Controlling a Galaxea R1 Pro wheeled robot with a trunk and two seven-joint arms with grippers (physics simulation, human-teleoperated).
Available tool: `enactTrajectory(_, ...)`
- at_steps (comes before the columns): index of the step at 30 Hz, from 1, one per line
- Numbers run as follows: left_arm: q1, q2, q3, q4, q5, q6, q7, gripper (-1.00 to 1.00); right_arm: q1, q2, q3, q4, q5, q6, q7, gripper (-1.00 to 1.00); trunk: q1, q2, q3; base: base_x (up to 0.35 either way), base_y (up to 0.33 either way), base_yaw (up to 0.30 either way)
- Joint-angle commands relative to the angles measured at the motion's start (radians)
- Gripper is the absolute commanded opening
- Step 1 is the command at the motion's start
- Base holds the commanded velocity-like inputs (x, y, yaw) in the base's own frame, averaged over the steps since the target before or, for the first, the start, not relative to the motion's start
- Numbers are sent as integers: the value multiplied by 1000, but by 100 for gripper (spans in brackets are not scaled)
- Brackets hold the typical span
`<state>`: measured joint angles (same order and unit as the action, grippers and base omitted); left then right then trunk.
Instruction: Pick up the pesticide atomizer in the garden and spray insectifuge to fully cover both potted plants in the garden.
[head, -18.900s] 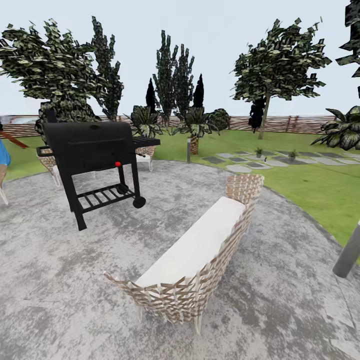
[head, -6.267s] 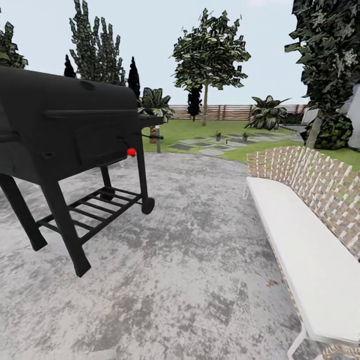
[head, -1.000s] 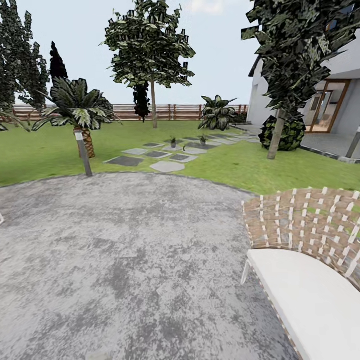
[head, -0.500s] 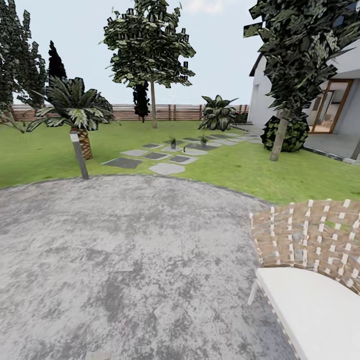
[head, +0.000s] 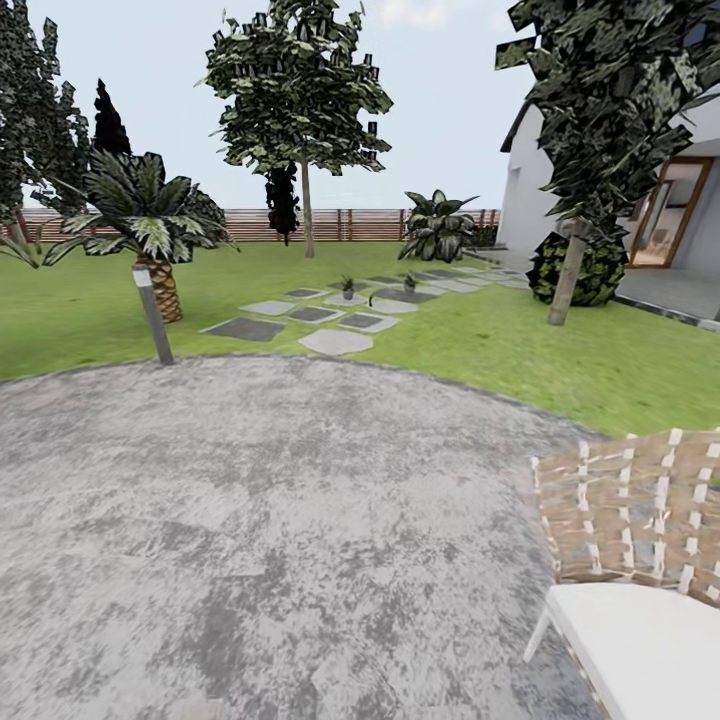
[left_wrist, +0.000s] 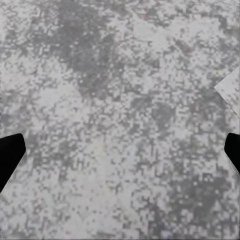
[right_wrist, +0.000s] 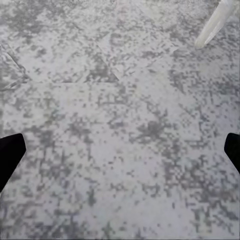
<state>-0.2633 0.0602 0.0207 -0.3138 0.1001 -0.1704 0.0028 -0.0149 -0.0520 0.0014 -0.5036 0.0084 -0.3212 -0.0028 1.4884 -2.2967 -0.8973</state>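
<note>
Far off on the stepping stones (head: 335, 342), the pesticide atomizer (head: 371, 299) stands near both potted plants (head: 347, 287): judged light, rigid, slippery; grip its body. Left claw (left_wrist: 120, 155) and right claw (right_wrist: 120, 152) spread, empty.

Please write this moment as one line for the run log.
phase: driving to garden | left gripper: open, empty | right gripper: open, empty | potted plants: ahead on stepping stones

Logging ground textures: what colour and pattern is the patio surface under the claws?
Mottled grey and white patio, best in the left wrist view.
</note>
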Motion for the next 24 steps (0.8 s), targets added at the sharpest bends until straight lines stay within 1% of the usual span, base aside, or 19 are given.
enactTrajectory(1, -1, 0, -2, 1, 10, -3, 0, 100, 0, 0, 0, 0, 1, -3, 0, 100, 0, 0, -1, 339, 103, 0)
enactTrajectory(24, -1, 0, -2, 1, 10, -3, 0, 100, 0, 0, 0, 0, 1, -4, 0, 100, 0, 0, -1, 339, 103, 0)
